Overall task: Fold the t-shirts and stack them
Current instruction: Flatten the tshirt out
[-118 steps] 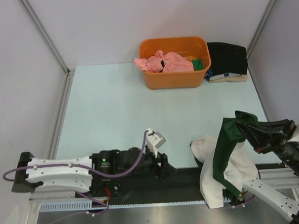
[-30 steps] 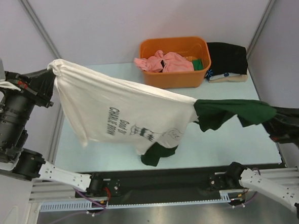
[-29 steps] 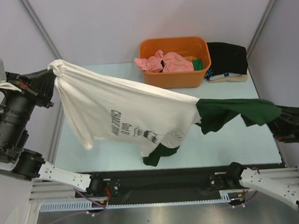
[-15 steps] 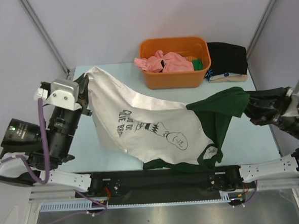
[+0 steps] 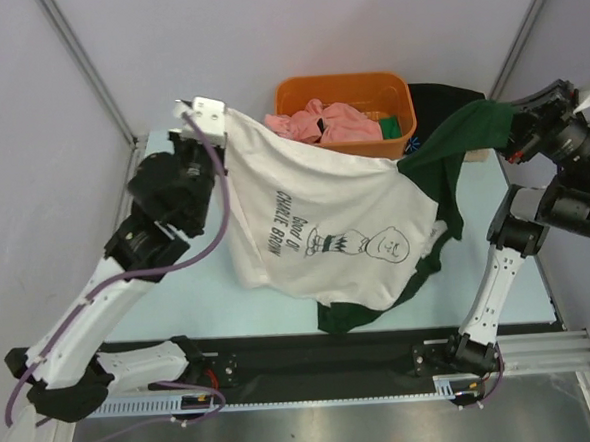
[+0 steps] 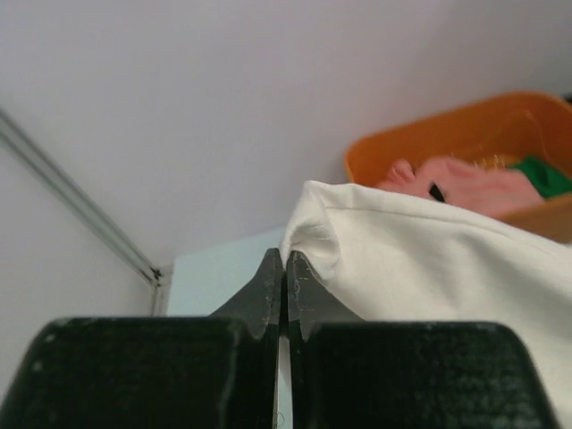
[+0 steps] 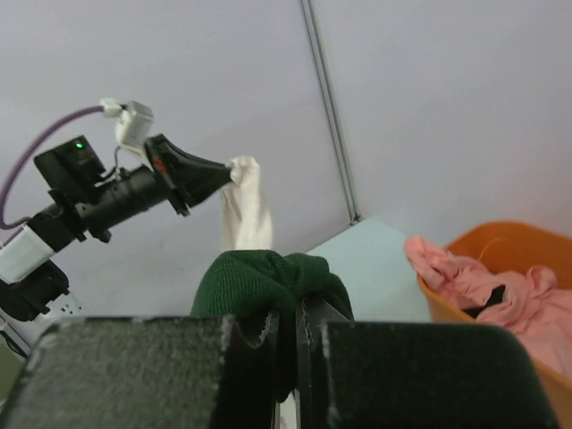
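Both arms are up high and the cream t-shirt (image 5: pixel 325 219) is stretched between them above the bench (image 5: pixel 179 288), printed side up to the overhead camera, dark lettering and a little figure plain to see. The left fingers (image 6: pixel 268 290) are pressed together on a bunched cream corner at the far left, and the wrist view shows the cloth pinched right at the tips. Over on the right, the right fingers (image 7: pixel 250 357) are clamped on a wad of dark green sleeve (image 5: pixel 470 130), held high at the far right corner. The body of the shirt sags in the middle and its dark green lower part (image 5: pixel 351 313) hangs toward the near edge; whether it touches the bench, I can't tell. Behind the spread cloth sits the orange tub (image 5: pixel 346 158) with a crumpled pink shirt (image 5: pixel 329 121) inside, and just beside it on the right a folded black shirt (image 5: pixel 436 97), partly hidden by the sleeve.
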Controlling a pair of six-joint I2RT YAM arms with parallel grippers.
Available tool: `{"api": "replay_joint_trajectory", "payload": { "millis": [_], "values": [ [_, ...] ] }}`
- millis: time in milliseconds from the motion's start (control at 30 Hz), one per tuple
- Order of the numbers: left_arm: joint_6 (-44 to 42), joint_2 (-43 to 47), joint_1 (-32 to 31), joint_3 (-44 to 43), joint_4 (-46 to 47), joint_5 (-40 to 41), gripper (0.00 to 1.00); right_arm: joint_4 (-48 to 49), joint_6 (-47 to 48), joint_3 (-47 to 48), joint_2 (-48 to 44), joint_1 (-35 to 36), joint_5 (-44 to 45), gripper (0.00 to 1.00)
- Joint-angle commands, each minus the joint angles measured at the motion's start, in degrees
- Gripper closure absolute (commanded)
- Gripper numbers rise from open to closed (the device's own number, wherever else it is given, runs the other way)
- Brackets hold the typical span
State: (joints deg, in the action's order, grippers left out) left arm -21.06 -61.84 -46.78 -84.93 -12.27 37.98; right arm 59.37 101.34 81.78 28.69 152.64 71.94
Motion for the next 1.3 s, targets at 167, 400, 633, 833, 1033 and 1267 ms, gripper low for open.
{"api": "replay_joint_trajectory", "payload": {
  "millis": [167, 400, 633, 833, 1033, 1267],
  "values": [
    [13.7, 5.1, 2.0, 2.9, -7.4, -13.5, 1.00, 31.6, 35.0, 2.2, 14.0, -1.3, -1.5, 1.00],
    [16.4, 14.5, 2.0, 1.2, -9.8, -23.8, 1.00, 30.8, 31.3, 5.8, 29.8, -18.1, 5.4, 1.00],
    [19.0, 20.4, 2.0, 0.3, -13.8, -26.0, 1.00, 0.8, 3.0, 5.6, 38.4, -48.3, 20.8, 1.00],
    [18.9, 20.2, 2.0, -1.7, -16.4, -22.2, 1.00, 6.9, 3.0, 9.2, 43.8, -52.6, 16.1, 1.00],
    [20.7, 11.0, 2.0, -2.4, -16.3, -14.2, 1.00, -88.6, -82.6, 26.2, 37.8, -77.1, -14.1, 1.00],
    [26.0, 4.3, 12.5, 1.3, -13.0, -19.4, 1.00, -100.7, -97.5, 18.8, 46.7, -123.4, -51.3, 1.00]
  ]
}}
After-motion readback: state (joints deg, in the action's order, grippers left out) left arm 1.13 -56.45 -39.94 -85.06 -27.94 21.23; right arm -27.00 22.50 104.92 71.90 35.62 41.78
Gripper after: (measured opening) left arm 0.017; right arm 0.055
